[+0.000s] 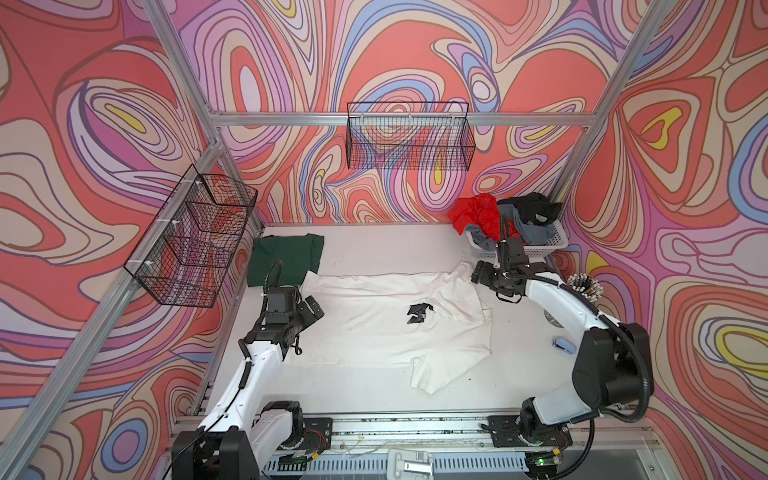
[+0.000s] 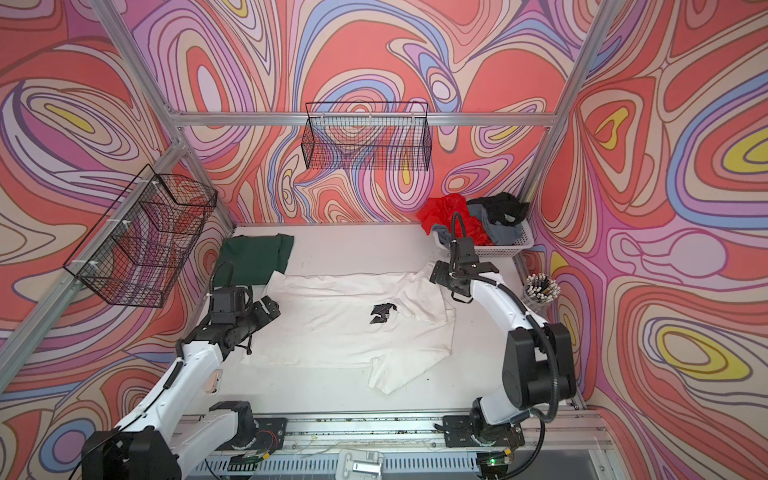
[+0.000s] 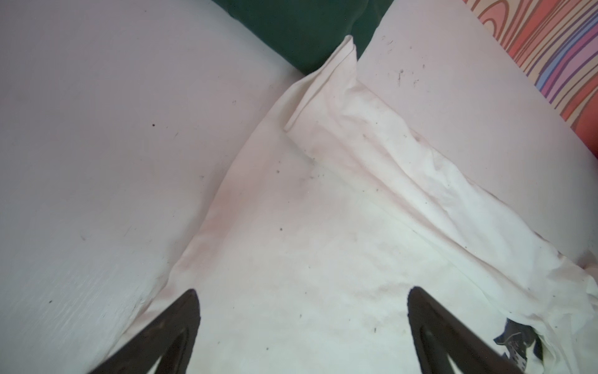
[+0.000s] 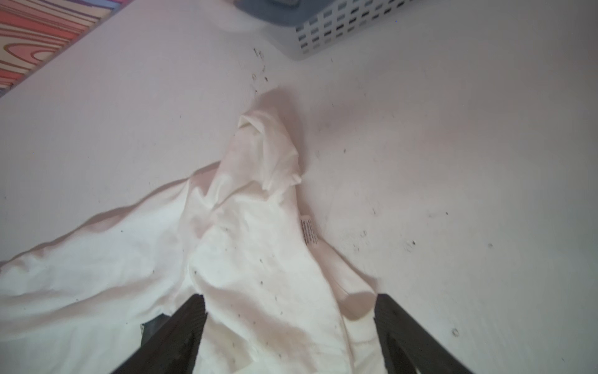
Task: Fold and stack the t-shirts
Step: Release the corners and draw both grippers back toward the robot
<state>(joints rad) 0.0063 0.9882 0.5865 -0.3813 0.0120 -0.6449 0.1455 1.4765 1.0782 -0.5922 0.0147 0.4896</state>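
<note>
A white t-shirt with a small black chest print lies spread flat mid-table, one sleeve toward the front edge. A folded dark green t-shirt lies at the back left; the white shirt's corner overlaps it. My left gripper hovers open over the white shirt's left edge, holding nothing. My right gripper stands open above the shirt's bunched back-right sleeve, which lies loose. Red, grey and black t-shirts are heaped in the basket.
The white perforated basket stands at the back right corner. A cup of pens and a small blue object sit by the right wall. Black wire baskets hang on the back wall and left wall.
</note>
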